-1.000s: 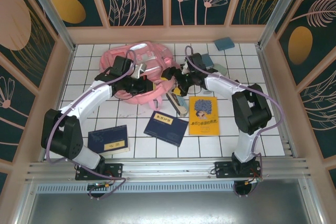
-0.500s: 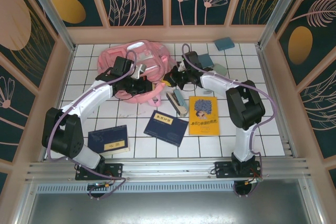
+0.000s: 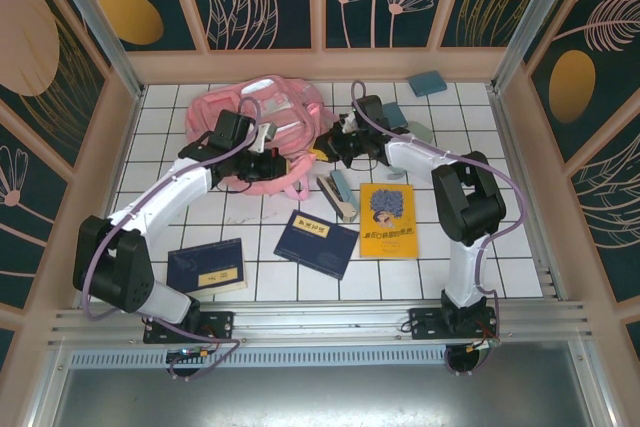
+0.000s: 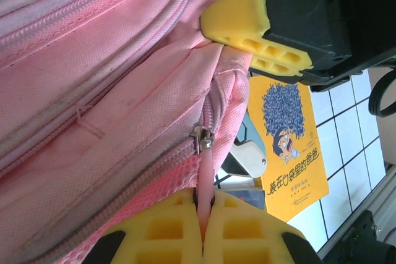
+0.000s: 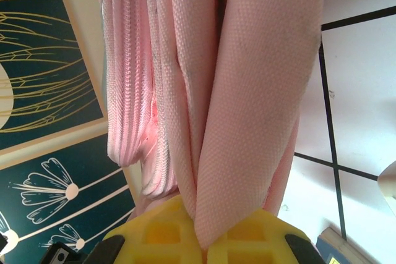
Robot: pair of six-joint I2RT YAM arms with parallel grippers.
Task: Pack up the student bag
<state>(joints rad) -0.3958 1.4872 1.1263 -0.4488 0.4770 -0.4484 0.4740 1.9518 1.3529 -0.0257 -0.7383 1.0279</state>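
We are looking down on a white tiled table (image 3: 480, 247), where the student bag (image 3: 270, 117), a pink backpack, is lying toward the far edge, left of the middle, with its straps spilling toward the near side. The left gripper (image 3: 258, 155) is reaching onto the bag's near right part. In its wrist view we are seeing its yellow fingers (image 4: 164, 233) pressing tightly together on a thin pink pull tab (image 4: 204, 174), which is hanging from a metal zipper slider (image 4: 202, 138) on the bag's seam. The right gripper (image 3: 328, 145) is meeting the bag at its right side. In its own wrist view its fingers (image 5: 161, 233) are clenching a thick fold of pink fabric (image 5: 247, 91) that is rising straight out from between them. From the left wrist we are also seeing one of those right fingers touching the bag's edge just above the slider. A yellow book (image 3: 388, 219) is lying flat near the middle of the table, slightly toward the right edge. A dark blue book (image 3: 316, 243) is resting just to its left, tilted. A second dark blue book (image 3: 206, 267) is sitting closer to the near left corner. Between the bag and the yellow book a slim cream stapler is lying at an angle; we cannot tell what the shorter teal part alongside is. A teal block (image 3: 427, 83) is sitting by the far edge toward the right corner, well apart from the bag.
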